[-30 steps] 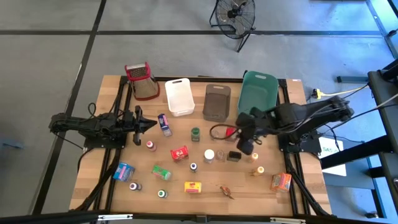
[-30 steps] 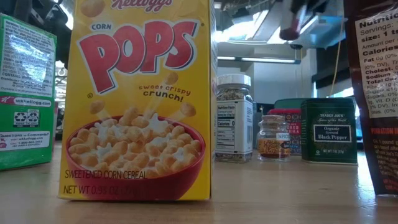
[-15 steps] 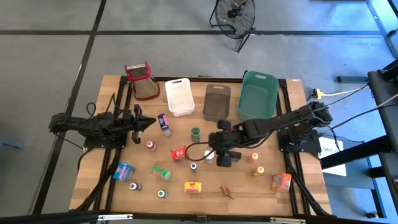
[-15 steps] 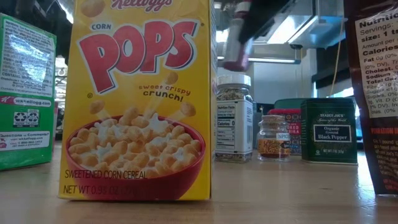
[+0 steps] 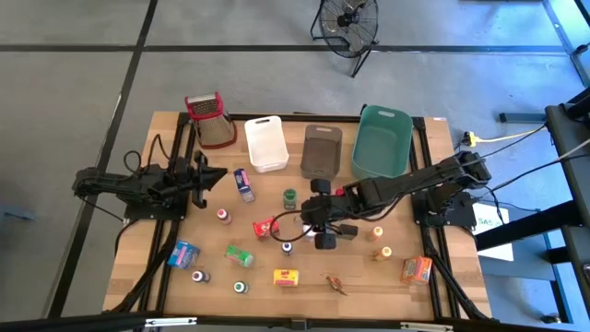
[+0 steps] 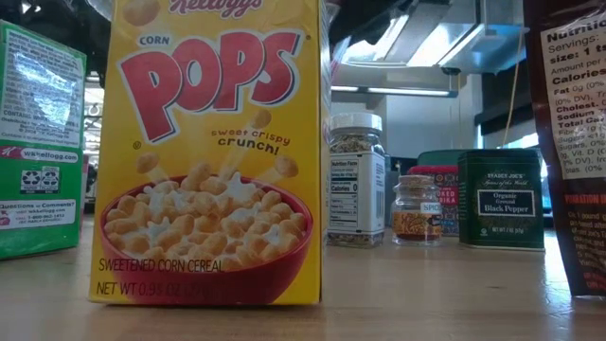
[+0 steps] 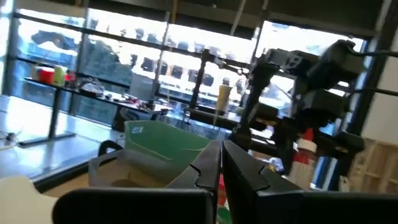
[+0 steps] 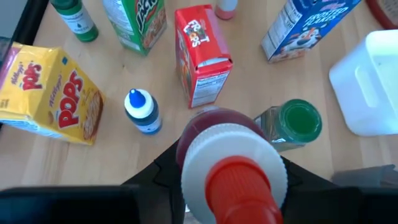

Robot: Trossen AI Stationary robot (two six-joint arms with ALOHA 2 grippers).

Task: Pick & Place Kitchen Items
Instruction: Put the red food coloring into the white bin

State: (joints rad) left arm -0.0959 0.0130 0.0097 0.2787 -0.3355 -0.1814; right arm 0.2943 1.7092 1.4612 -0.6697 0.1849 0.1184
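Two tools show over the desk (image 5: pixel 175 281). Right tool (image 5: pixel 324 231) hangs mid-desk, clenched around a red-capped bottle (image 8: pixel 229 165) (white collar, reddish body). Below and just beyond it stand a red box (image 8: pixel 200 55), a green-lidded jar (image 8: pixel 297 123), a blue-capped bottle (image 8: pixel 142 111) and a yellow cereal box (image 8: pixel 51 93). Left tool (image 5: pixel 218 181) waits well apart, fingers pressed together, holding nothing.

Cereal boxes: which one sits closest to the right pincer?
The red box, directly ahead of the right pincer, which holds a red-capped bottle. The yellow Pops box, green box and blue box sit farther away.
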